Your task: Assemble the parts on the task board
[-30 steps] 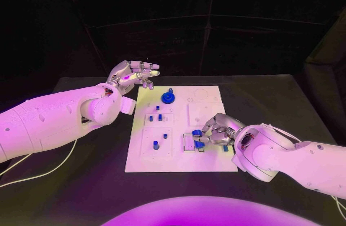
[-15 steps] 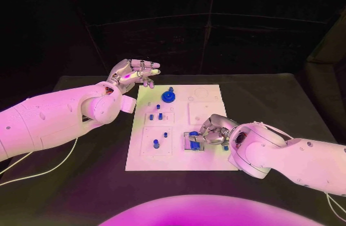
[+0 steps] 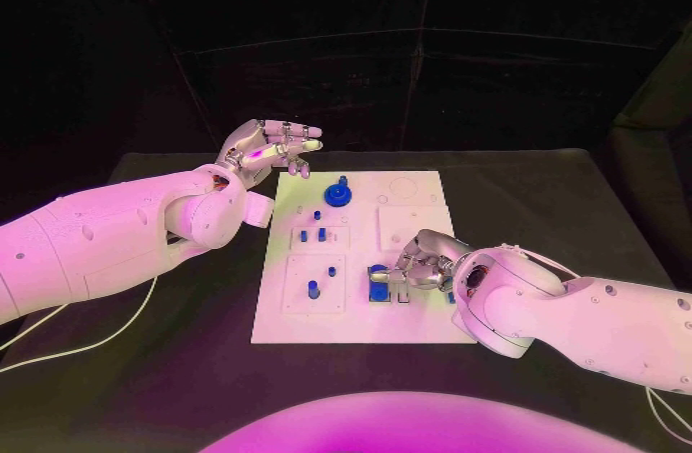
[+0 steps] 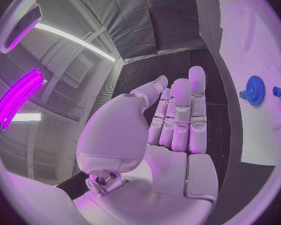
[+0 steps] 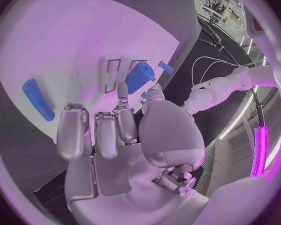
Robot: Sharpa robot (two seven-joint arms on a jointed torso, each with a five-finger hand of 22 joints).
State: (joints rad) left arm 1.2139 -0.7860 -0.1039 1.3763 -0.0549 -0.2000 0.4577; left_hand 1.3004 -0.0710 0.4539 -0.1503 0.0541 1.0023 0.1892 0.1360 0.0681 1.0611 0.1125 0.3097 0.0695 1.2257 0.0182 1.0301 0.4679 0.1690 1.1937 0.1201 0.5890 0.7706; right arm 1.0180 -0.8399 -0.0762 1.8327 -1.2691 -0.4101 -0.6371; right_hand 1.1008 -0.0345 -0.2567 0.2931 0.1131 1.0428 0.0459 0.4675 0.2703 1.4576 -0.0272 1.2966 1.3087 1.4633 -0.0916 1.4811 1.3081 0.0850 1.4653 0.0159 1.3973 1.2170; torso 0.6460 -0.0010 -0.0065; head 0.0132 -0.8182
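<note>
Right hand (image 3: 428,260) sits low over the task board (image 3: 411,328), toward the board's 5 o'clock quarter, fingers curled around a blue cylinder (image 3: 378,279). In the right wrist view the same blue cylinder (image 5: 139,77) lies between fingertip and thumb, over one of a pair of dark-outlined slots in the white plate; whether it is firmly pinched or only touched, cannot tell for certain, but it reads as held. A second blue peg (image 5: 38,99) lies flat on the board, apart from the hand.

Left hand (image 3: 268,149) hovers off the board at its 11 o'clock corner, fingers partly curled and close together, holding nothing; the left wrist view shows its fingers (image 4: 181,115) straight and side by side, empty.

Also on the board: a blue gear (image 3: 338,194) near 12 o'clock and small blue pegs (image 3: 312,236) standing at centre-left.

Handling judgement: the cylinder looks like rigid plastic, light, smooth, likely to roll or slip if gripped on the curved wall alone. Best hold is probably across the upper half, opposing thumb and fingertip, leaving the lower end free for its seat.
</note>
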